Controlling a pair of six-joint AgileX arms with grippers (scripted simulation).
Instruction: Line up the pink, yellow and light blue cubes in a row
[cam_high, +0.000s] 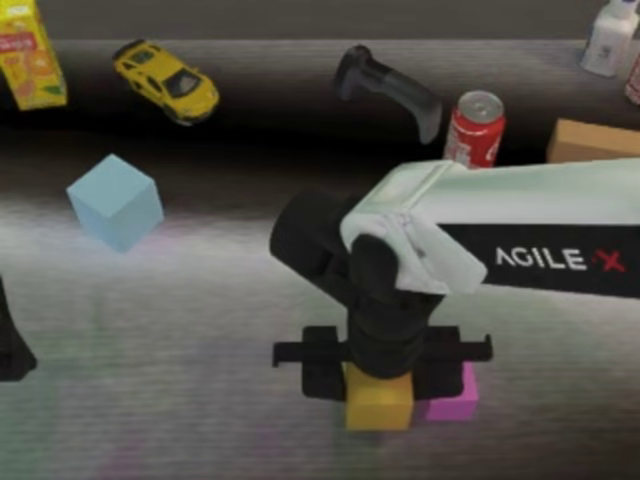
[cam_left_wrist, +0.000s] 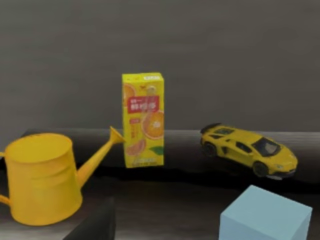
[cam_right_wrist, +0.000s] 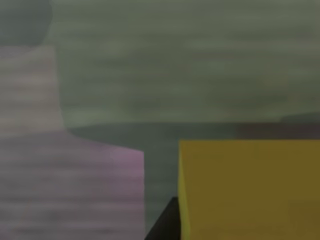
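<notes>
1. Closest to the top camera, my right arm reaches in from the right side, white shell over black wrist, ending above the near middle of the table.
2. Its gripper sits right over the yellow cube; I cannot tell whether the fingers are spread or closed on it.
3. Just beside the yellow cube, toward the right, the pink cube peeks out, not quite touching it.
4. Only the right wrist view shows the yellow cube large and very close, with a pale pinkish block next to it across a narrow gap.
5. Well apart at the left stands the blue cube, tilted corner-on.
6. My left arm is parked at the left edge; its gripper's state I cannot tell.
7. Its wrist view alone shows a watering can, plus the juice carton, toy car and blue cube.
8. Only the top view shows the soda can, a black scanner and a tan box.
</notes>
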